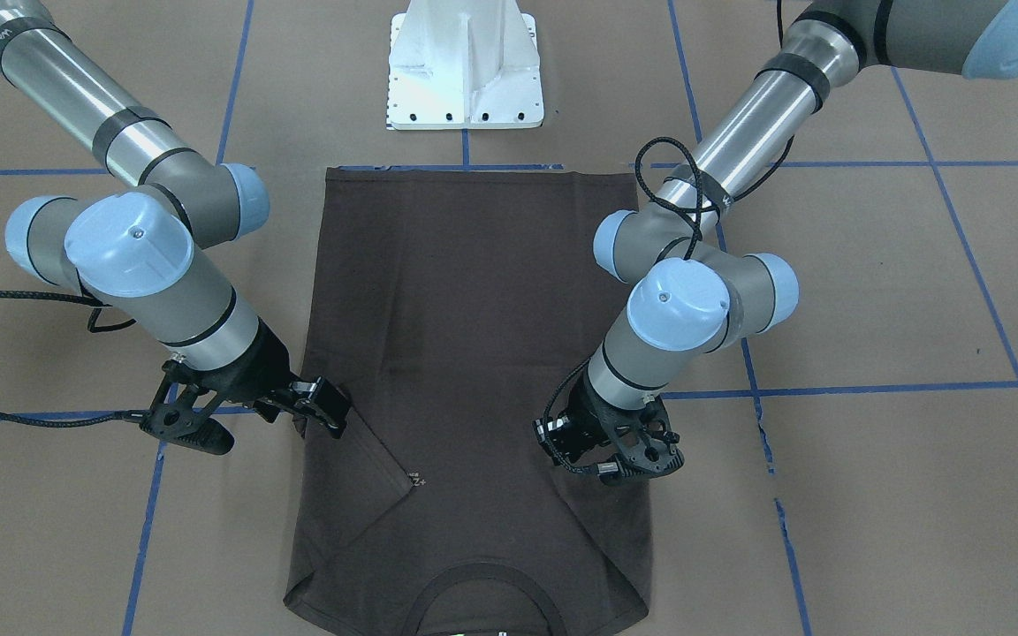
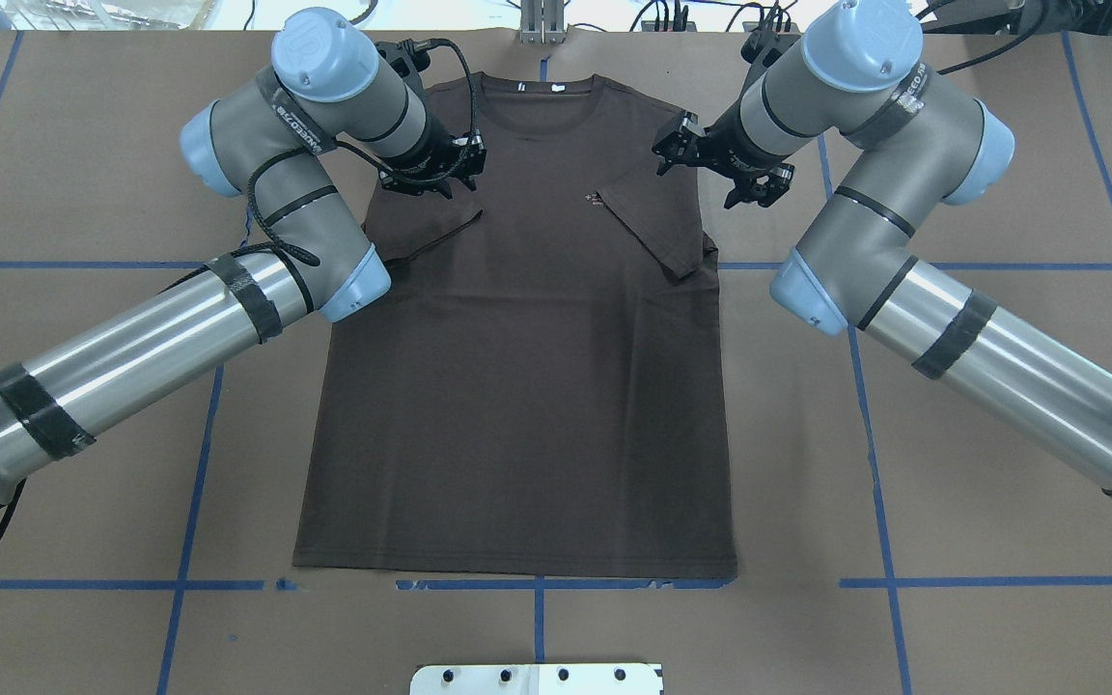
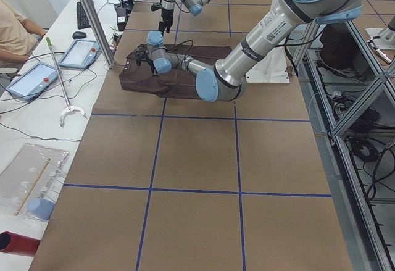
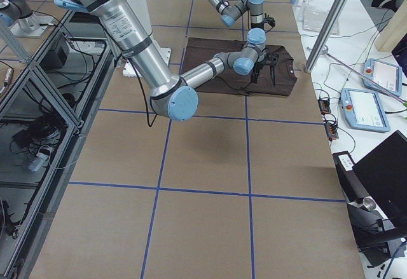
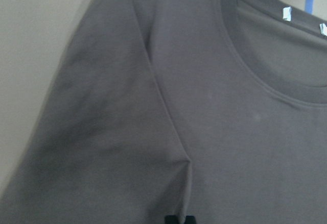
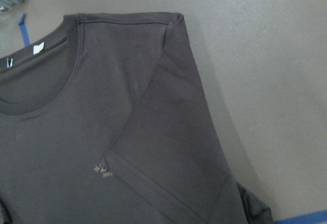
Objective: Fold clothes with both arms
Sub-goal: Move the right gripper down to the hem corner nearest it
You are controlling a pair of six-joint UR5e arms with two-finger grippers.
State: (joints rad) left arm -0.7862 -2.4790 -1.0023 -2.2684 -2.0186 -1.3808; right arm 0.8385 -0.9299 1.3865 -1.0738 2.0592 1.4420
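Note:
The dark brown T-shirt (image 2: 517, 386) lies flat on the brown table, collar (image 2: 542, 92) at the far side. Both sleeves are folded in over the chest. My left gripper (image 2: 435, 179) sits low at the tip of the folded left sleeve. In the left wrist view its fingertips (image 5: 169, 220) stand close together with a crease of cloth (image 5: 230, 132) running into them. My right gripper (image 2: 715, 169) hovers open beside the folded right sleeve (image 2: 657, 227), near the pale logo (image 6: 103, 171). The right wrist view shows no fingers.
The white pedestal base (image 1: 465, 71) stands at the robot's side of the shirt hem. Blue tape lines (image 2: 870, 434) cross the table. A side bench with tablets (image 3: 34, 76), a metal pole (image 3: 92, 18) and a seated person (image 3: 12, 30) lies past the collar end.

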